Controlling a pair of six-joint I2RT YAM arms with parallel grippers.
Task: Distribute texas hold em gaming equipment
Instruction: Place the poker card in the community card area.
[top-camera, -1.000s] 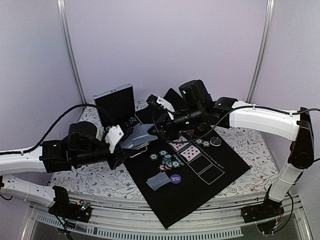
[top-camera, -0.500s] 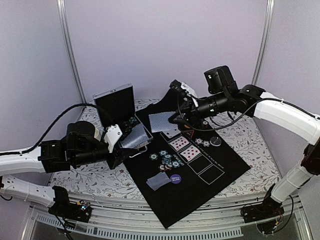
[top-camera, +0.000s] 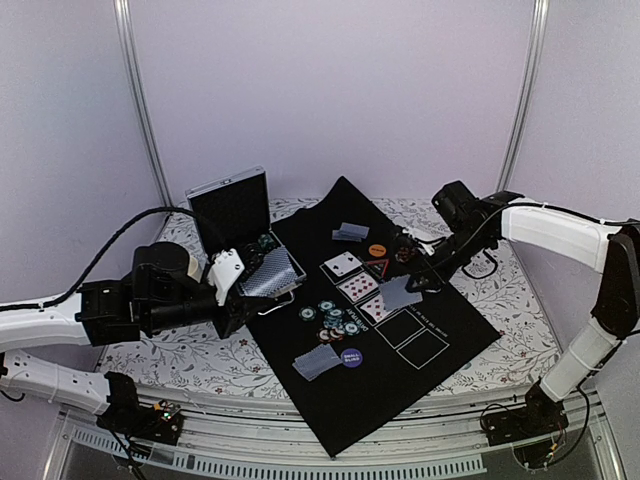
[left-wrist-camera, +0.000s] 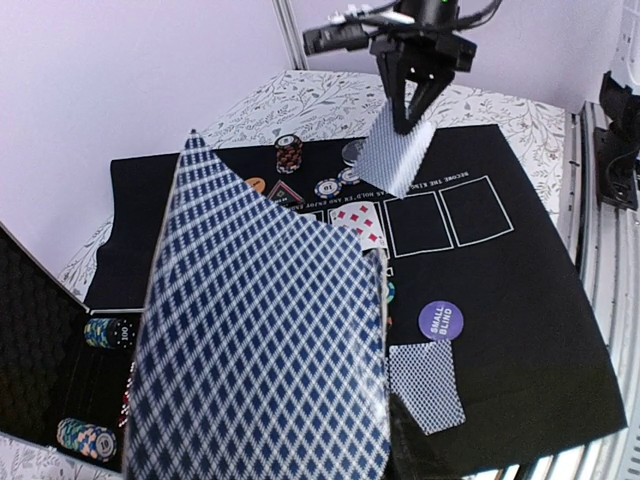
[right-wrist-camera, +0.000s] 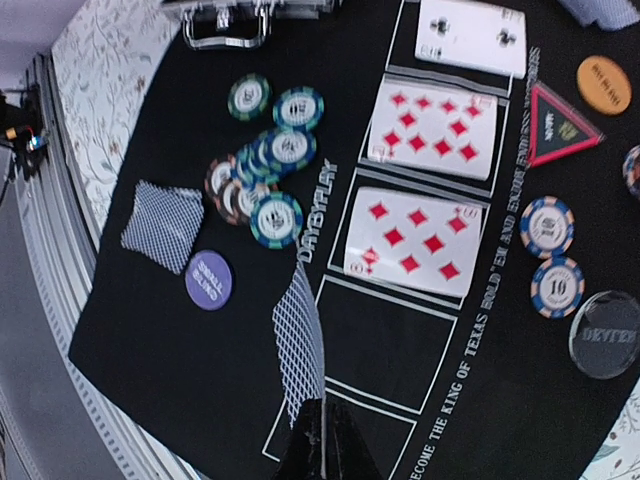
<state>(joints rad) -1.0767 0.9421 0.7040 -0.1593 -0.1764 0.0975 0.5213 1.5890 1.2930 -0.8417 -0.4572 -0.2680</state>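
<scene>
Swinging away from the left arm's deck, the right arm has crossed the far side of the mat and come down over the row of white rectangles with a single card. The left arm has not shifted.

From above, the right claw (top-camera: 418, 274) is pressed together on a face-down card (top-camera: 398, 293). It hangs the card low over the black mat (top-camera: 400, 390), just past the three face-up cards (top-camera: 358, 287) and near the first empty rectangle (top-camera: 401, 327). The left claw (top-camera: 238, 277) pinches the fanned deck (top-camera: 270, 272) in front of the silver case (top-camera: 228, 205). The chips (top-camera: 335, 320) sit clustered mid-mat.

In the left wrist view the deck (left-wrist-camera: 260, 330) fills the foreground. Beyond it the right claw (left-wrist-camera: 408, 122) grips the card (left-wrist-camera: 398, 155) by its upper edge, and the card tilts above the boxes. Whether its lower corner touches the mat I cannot tell.

The right wrist view shows the card (right-wrist-camera: 300, 345) nearly edge-on, rising from the closed claw (right-wrist-camera: 322, 445). It stands just beside the empty rectangle (right-wrist-camera: 395, 345) below the lowest face-up card (right-wrist-camera: 412, 240).

By my reading, the fourth board card is about to be laid. It must be turned flat into that box and released, which leaves one box to fill.
</scene>
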